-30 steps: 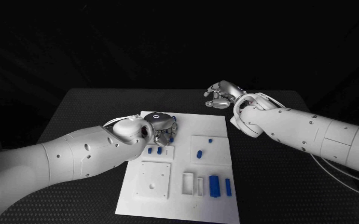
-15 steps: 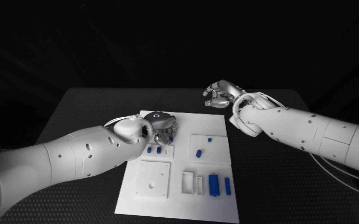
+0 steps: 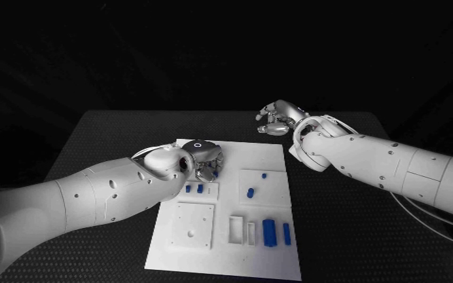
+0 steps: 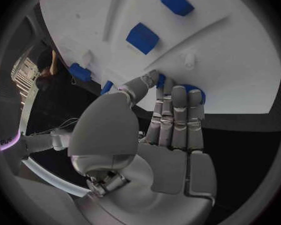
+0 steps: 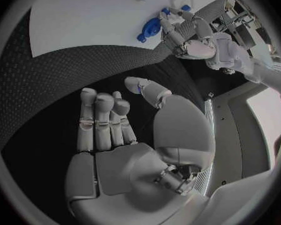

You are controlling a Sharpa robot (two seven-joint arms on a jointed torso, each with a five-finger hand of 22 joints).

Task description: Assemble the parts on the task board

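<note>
Blue parts (image 3: 270,232) lie on the white task board (image 3: 269,158), on a black table (image 3: 104,132).

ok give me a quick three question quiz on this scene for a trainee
1. True or false: the right hand is resting on the white board.
2. Which hand has its fingers on a blue part at the board's far edge? A) left hand B) right hand C) both
3. Fill in: the two long blue parts lie side by side at the board's ____ end, nearest the robot.

Key
1. False. It hangs over the black table beyond the board's far right corner, holding nothing.
2. A. The left wrist view shows its fingertips on the part.
3. Near.
</note>
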